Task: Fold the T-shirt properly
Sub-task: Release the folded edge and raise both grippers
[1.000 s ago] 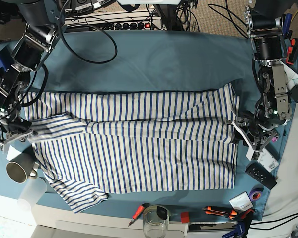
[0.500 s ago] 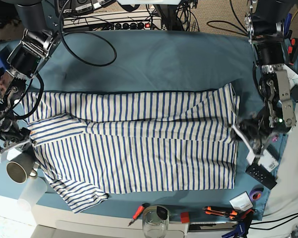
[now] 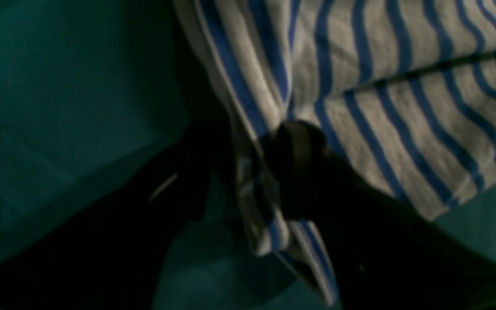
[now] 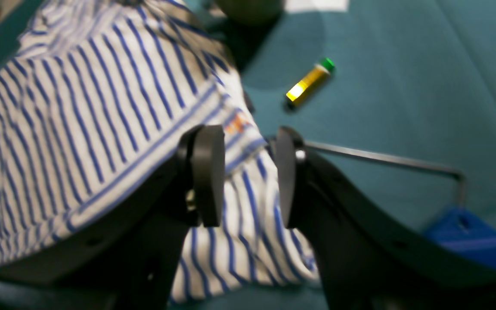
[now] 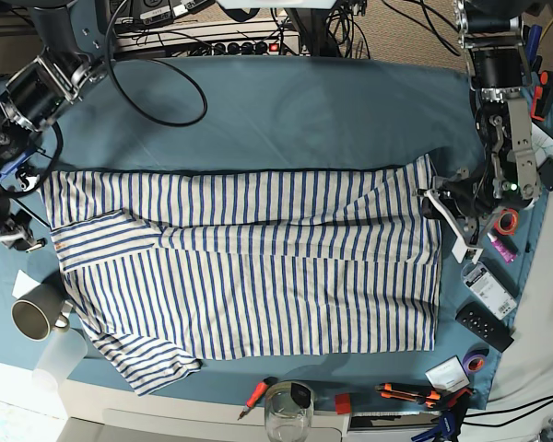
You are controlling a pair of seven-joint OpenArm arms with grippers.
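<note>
The cream-white T-shirt with blue stripes [image 5: 258,267] lies spread flat across the teal table cloth [image 5: 304,110], with its top part folded down. My left gripper [image 5: 440,207] is at the shirt's right edge. In the left wrist view [image 3: 248,172] it is part open at a bunched bit of the striped hem [image 3: 269,232]. My right gripper [image 5: 23,241] is at the shirt's left edge. In the right wrist view [image 4: 248,181] its jaws stand apart over the striped cloth [image 4: 80,120], gripping nothing.
A mug [image 5: 32,318] stands at the front left and a glass [image 5: 286,410] and a red screwdriver [image 5: 256,394] at the front edge. A remote [image 5: 484,324] and tape rolls [image 5: 505,221] lie right of the shirt. A yellow tube [image 4: 308,82] and a metal rod [image 4: 381,159] lie near my right gripper.
My left gripper moved toward the back along the shirt's right edge. My right gripper opened wider and rose above the sleeve, which now lies flat.
</note>
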